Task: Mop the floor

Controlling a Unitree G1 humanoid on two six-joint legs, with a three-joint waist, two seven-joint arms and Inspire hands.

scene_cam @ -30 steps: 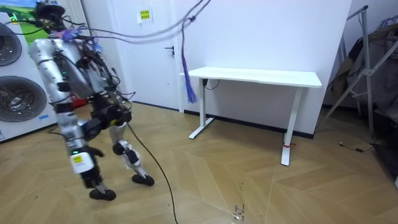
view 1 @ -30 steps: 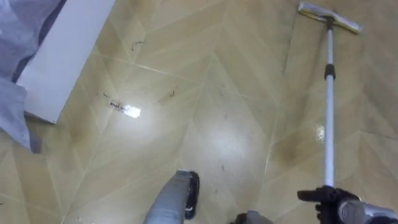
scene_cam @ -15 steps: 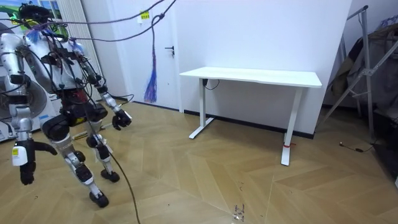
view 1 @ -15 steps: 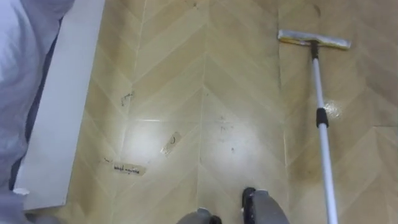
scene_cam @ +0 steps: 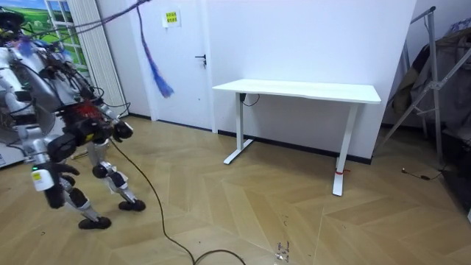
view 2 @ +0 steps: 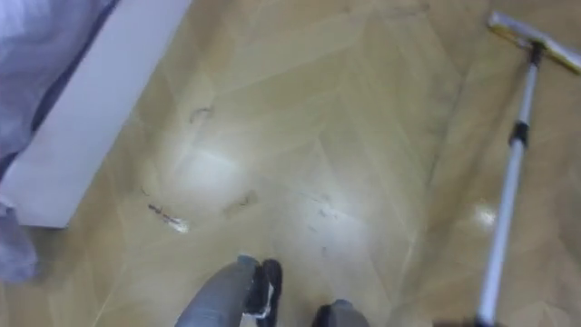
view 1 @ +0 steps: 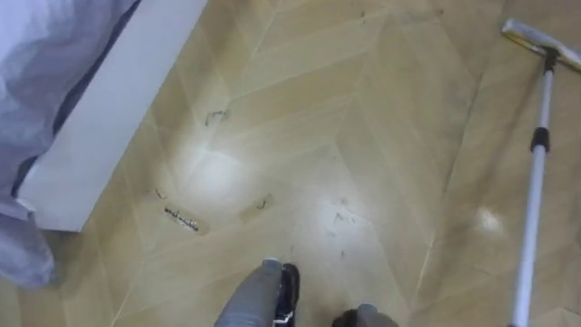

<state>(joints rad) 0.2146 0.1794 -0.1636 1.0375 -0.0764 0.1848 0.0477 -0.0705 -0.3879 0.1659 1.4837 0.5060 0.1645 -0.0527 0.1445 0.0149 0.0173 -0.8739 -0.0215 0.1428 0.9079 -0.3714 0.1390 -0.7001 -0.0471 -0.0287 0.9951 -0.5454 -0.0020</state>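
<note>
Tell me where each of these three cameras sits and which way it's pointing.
Left eye view: on the robot's head, looking steeply down at the wood floor, with the mop at right and a white panel at left; its legs show at the bottom edge.
Right eye view: just beside it, same downward look, same legs.
Room view: standing off in the room, facing the white desk; the whole robot is at the room view's left.
Shared: both eyes show the mop, panel and debris; all three show the wood floor.

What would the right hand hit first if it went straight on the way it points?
Likely the mop head, following the pole; the right hand sits at the picture's edge, so that's a guess.
</note>
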